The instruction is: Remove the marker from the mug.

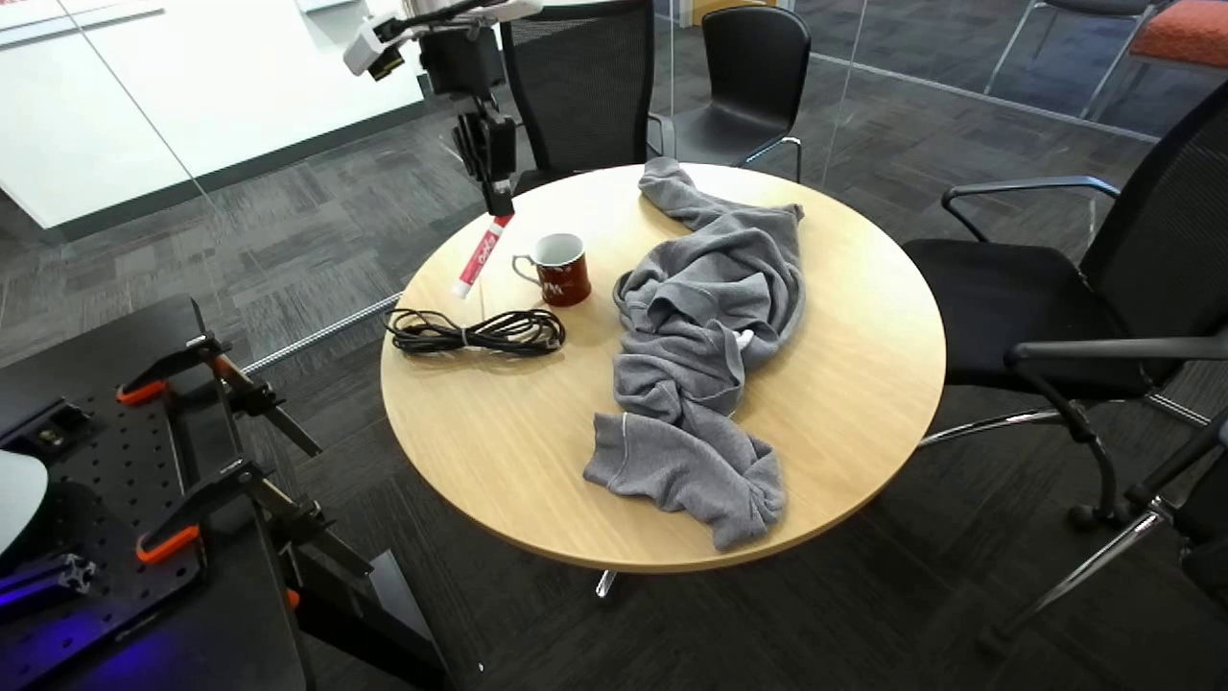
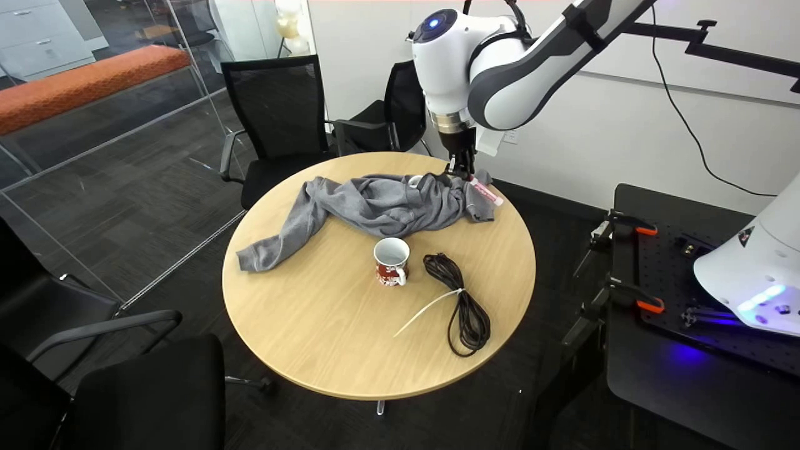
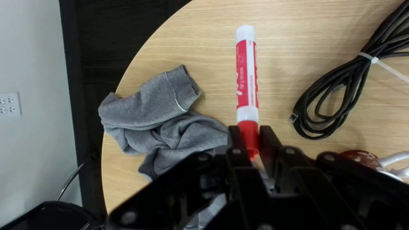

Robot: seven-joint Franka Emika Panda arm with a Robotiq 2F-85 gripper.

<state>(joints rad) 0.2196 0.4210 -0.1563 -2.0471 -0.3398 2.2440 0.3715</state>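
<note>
The marker is a red and white stick, showing in both exterior views and in the wrist view. My gripper is shut on its red cap end, one finger on each side. The marker's white end points away from the fingers, and it hangs tilted above the table, apart from the mug. The gripper also shows in both exterior views. The maroon mug stands upright on the table in both exterior views. In the wrist view the mug is mostly hidden behind the gripper.
A crumpled grey cloth lies across the round wooden table. A coiled black cable with a pale tie lies near the mug. Black chairs stand around the table.
</note>
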